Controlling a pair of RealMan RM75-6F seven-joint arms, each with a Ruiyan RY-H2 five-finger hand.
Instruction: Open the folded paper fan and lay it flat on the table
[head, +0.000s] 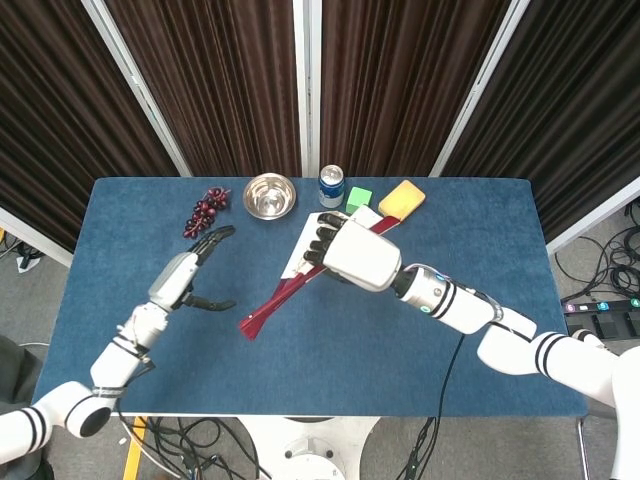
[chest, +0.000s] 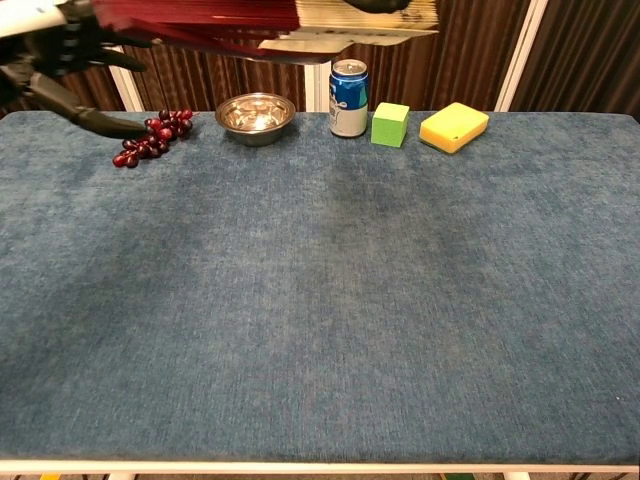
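Observation:
My right hand (head: 352, 255) grips the paper fan (head: 285, 292) around its middle and holds it in the air above the blue table (head: 480, 300). The fan's red ribs are bunched and slant down to the left, ending at the pivot (head: 247, 329). A narrow strip of white paper shows beside my fingers. In the chest view the fan (chest: 230, 18) runs along the top edge, well above the tabletop. My left hand (head: 190, 277) is open with fingers spread, just left of the pivot end and not touching it; it shows at the chest view's top left as the left hand (chest: 62, 62).
Along the far edge stand purple grapes (head: 205, 210), a steel bowl (head: 269, 195), a blue can (head: 331, 186), a green cube (head: 359, 200) and a yellow sponge (head: 400, 200). The table's front edge (chest: 320, 462) lies close to me.

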